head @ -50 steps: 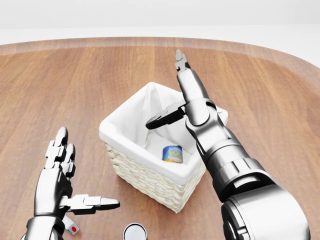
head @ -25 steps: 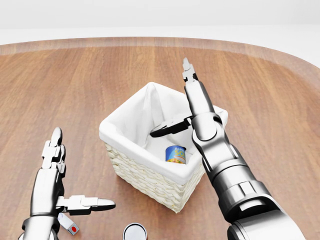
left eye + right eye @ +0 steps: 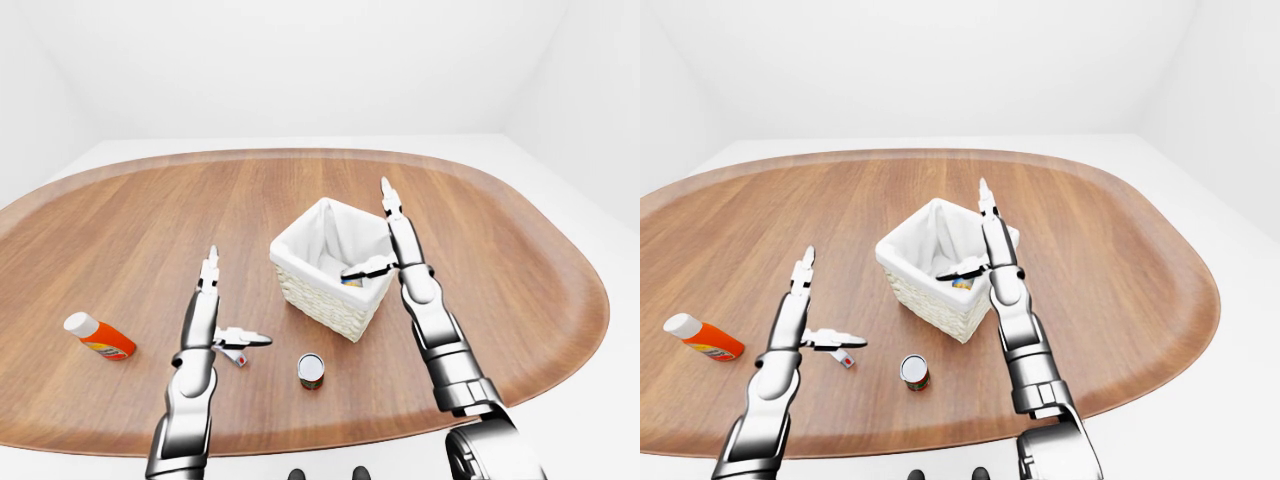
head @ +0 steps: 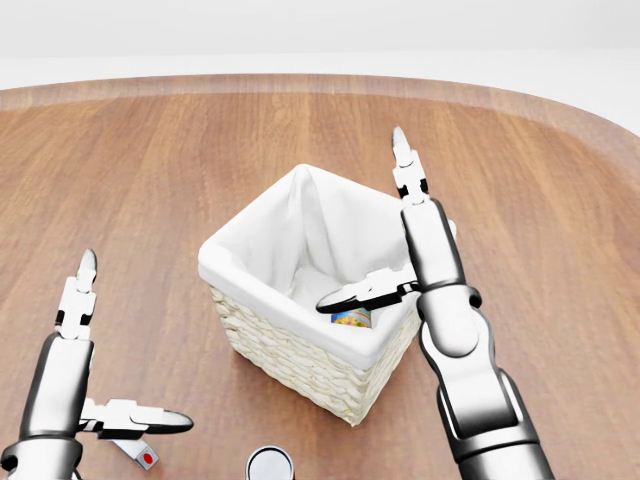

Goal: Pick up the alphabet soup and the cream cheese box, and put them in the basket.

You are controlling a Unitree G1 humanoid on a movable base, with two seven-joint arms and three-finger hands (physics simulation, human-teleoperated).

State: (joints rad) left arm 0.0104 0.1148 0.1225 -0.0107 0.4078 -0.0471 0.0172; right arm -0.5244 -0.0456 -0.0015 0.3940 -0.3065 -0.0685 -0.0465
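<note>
A white-lined wicker basket [image 4: 262, 345] stands mid-table. Inside it lies the alphabet soup can [image 4: 351, 318], blue and yellow, partly hidden behind my right thumb. My right hand [image 4: 372, 225] is open over the basket's right rim, fingers pointing to the top of the view and thumb stretched left over the can. It holds nothing. A small white box with a red dot, seemingly the cream cheese box [image 4: 142, 456], lies on the table at the head view's bottom left. Just above it my left hand [image 4: 135, 340] is open and empty.
A small round can [image 3: 311, 369] stands upright on the wood below the basket. An orange bottle with a white cap [image 3: 100, 338] lies far left. The oval wooden table [image 3: 520, 250] curves off at the right, with white floor around it.
My right arm has drawn back toward the view's bottom right, its thumb now low over the can. My left hand has sunk lower and leftward. The can stays in the basket.
</note>
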